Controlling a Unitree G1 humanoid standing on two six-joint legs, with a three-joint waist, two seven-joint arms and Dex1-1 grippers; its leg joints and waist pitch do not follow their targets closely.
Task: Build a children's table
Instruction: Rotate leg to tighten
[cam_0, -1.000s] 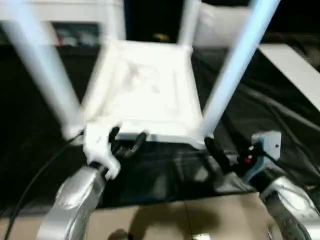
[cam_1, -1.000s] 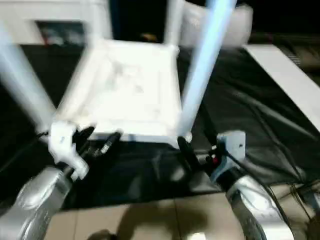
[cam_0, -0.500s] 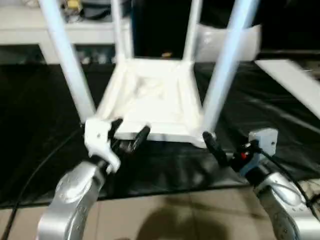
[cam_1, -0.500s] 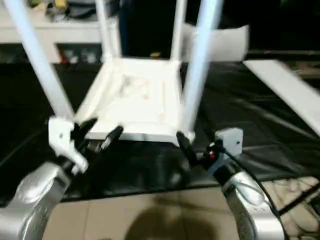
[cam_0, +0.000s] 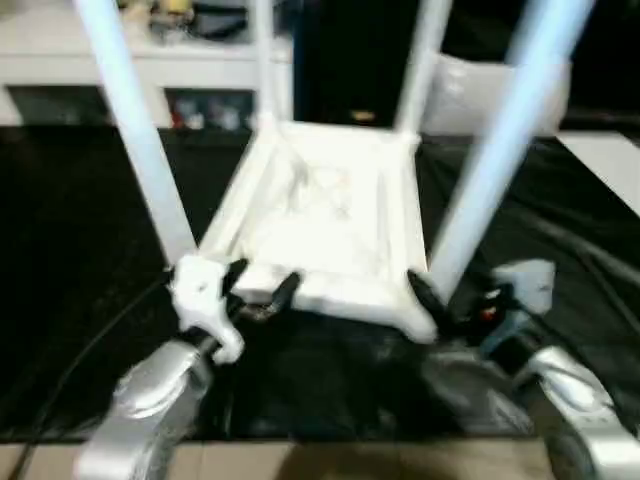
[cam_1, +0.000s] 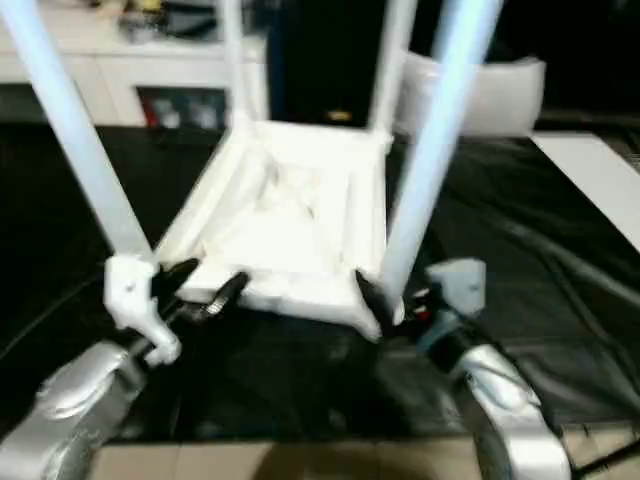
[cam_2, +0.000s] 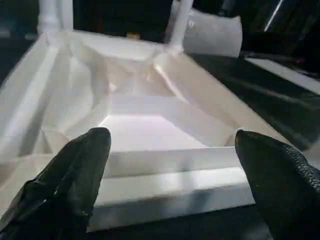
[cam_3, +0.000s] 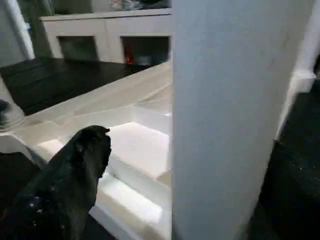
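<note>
The children's table (cam_0: 330, 220) lies upside down at centre frame, legs up, where we hold our left tool (cam_0: 258, 290) released at its near edge and our right tool open.

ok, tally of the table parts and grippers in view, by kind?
White plastic rectangular tabletop, upside down on the black cloth: 1
Long white tube legs standing in its corner sockets: 4 (near left, near right, far left, far right)
Black two-finger grippers: 2 (left gripper, right gripper)
Total: 7
</note>
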